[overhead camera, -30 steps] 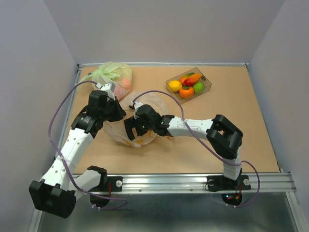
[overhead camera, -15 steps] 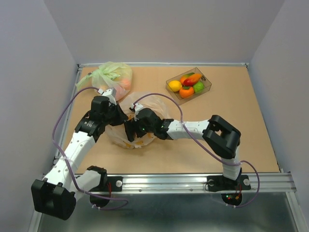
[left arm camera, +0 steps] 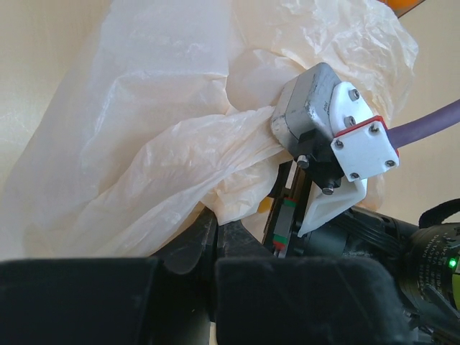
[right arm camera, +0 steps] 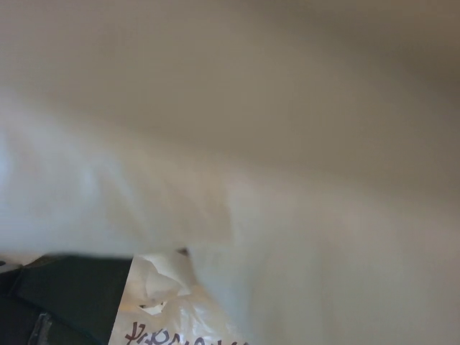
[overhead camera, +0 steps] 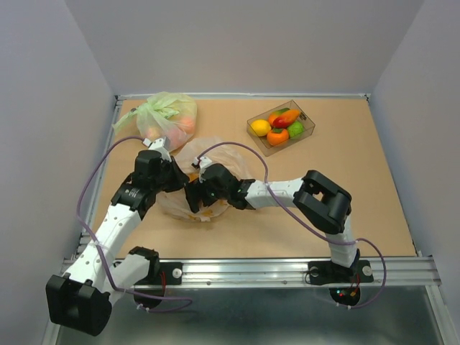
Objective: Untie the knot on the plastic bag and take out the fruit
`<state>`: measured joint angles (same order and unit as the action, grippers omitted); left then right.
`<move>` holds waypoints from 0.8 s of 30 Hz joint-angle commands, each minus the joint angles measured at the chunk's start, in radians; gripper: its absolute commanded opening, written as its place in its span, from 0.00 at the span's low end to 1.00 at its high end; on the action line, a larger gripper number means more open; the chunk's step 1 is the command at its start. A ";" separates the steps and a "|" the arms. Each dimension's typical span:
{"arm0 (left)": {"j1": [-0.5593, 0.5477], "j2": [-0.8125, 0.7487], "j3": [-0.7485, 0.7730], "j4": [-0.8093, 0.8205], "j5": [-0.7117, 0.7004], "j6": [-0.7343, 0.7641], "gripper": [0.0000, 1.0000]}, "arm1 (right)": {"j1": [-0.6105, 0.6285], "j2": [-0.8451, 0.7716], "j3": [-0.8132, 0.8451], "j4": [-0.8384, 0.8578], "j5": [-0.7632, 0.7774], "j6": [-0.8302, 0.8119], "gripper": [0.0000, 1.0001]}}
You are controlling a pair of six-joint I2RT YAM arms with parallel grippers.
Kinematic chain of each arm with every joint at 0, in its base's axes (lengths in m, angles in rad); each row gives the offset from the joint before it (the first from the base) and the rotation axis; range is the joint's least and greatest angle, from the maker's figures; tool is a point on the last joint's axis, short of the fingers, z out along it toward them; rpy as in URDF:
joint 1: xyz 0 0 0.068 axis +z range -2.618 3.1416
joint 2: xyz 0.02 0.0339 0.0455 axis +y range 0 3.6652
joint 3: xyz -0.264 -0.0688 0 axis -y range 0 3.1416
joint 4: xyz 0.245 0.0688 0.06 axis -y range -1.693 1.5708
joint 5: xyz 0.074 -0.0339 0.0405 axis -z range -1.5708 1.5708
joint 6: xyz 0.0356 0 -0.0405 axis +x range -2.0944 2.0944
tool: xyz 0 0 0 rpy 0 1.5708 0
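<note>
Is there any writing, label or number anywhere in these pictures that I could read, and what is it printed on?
No text here reads in full.
Dark red print on the plastic bag, right wrist view: cut off by the picture's edge, unreadable.
Small white lettering on the right arm's black casing, left wrist view: too small to read.
Top view: no writing legible.

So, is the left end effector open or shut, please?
Shut: the left end effector pinches a fold of the plastic bag between closed fingers.
</note>
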<state>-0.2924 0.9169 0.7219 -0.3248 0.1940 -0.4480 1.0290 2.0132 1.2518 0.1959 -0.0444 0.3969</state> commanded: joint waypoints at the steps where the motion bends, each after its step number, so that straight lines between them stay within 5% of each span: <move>1: -0.005 -0.020 -0.001 -0.051 0.036 -0.001 0.00 | -0.006 -0.025 0.003 0.235 0.031 0.051 1.00; 16: -0.005 -0.012 -0.006 -0.074 0.090 -0.020 0.00 | -0.017 0.084 0.026 0.414 0.193 0.172 1.00; 24: -0.005 -0.039 0.094 -0.125 0.079 -0.009 0.00 | -0.066 0.122 0.022 0.510 0.092 0.218 1.00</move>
<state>-0.2798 0.9119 0.7418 -0.3061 0.1837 -0.4519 1.0279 2.1521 1.2442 0.5526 0.0280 0.5377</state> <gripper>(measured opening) 0.086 0.998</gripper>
